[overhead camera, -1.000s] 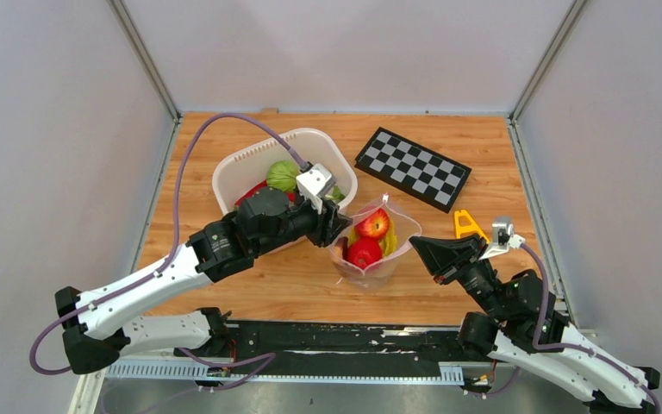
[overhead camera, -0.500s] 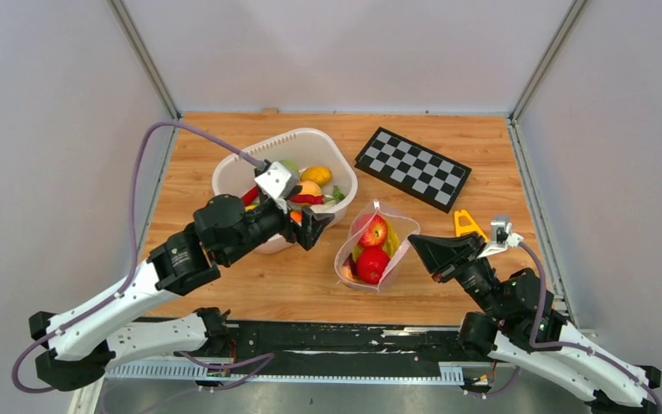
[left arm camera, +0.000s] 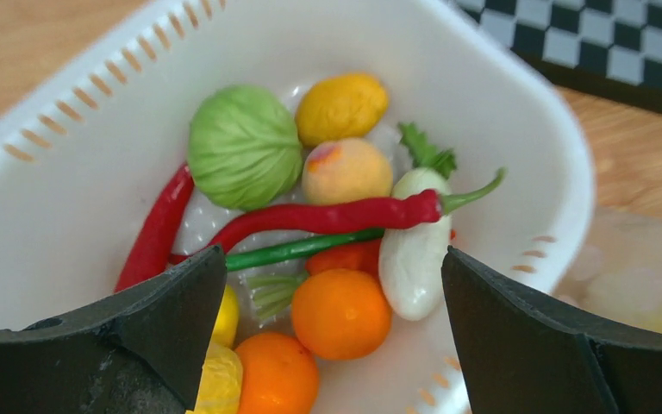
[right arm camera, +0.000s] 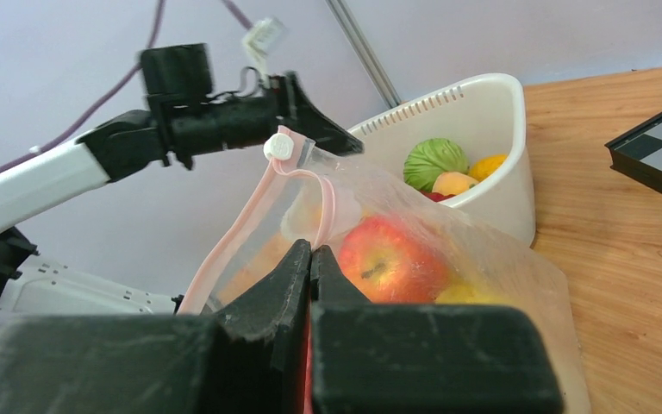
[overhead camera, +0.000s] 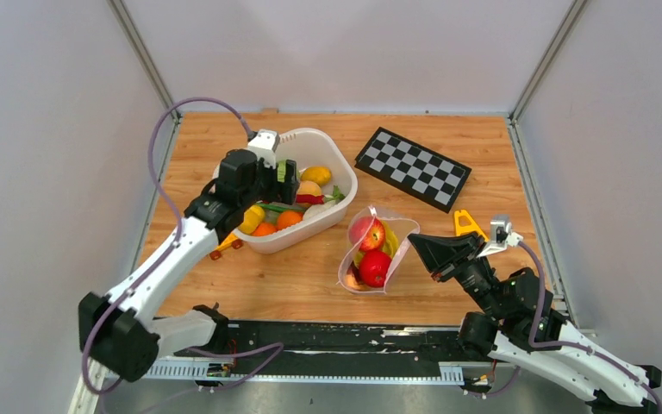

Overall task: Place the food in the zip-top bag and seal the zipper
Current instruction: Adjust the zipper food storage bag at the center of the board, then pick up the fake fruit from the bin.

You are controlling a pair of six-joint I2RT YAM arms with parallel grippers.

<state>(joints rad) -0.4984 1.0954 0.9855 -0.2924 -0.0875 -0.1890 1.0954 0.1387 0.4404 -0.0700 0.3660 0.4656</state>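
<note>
The clear zip-top bag (overhead camera: 394, 255) stands open on the table with red apples (overhead camera: 374, 234) and yellow food inside. My right gripper (overhead camera: 413, 242) is shut on the bag's right mouth edge; in the right wrist view its fingers (right arm camera: 293, 267) pinch the pink zipper (right arm camera: 227, 246) in front of an apple (right arm camera: 392, 254). My left gripper (overhead camera: 283, 175) hangs open over the white basket (overhead camera: 338, 170), holding nothing. Between its fingers (left arm camera: 172, 302) lie an orange (left arm camera: 340, 312), a red chilli (left arm camera: 327, 216), a white vegetable (left arm camera: 412, 254), a green cabbage (left arm camera: 243, 147), a lemon (left arm camera: 342, 108) and a peach (left arm camera: 346, 171).
A checkerboard (overhead camera: 414, 168) lies at the back right. A yellow A-shaped object (overhead camera: 465, 224) sits just behind my right gripper. A small orange-yellow object (overhead camera: 227, 247) lies beside the basket's front left. The enclosure walls stand close on both sides.
My left gripper has opened, left the bag's mouth and swung back left over the basket. The bag has slumped a little; the right gripper has kept its hold.
</note>
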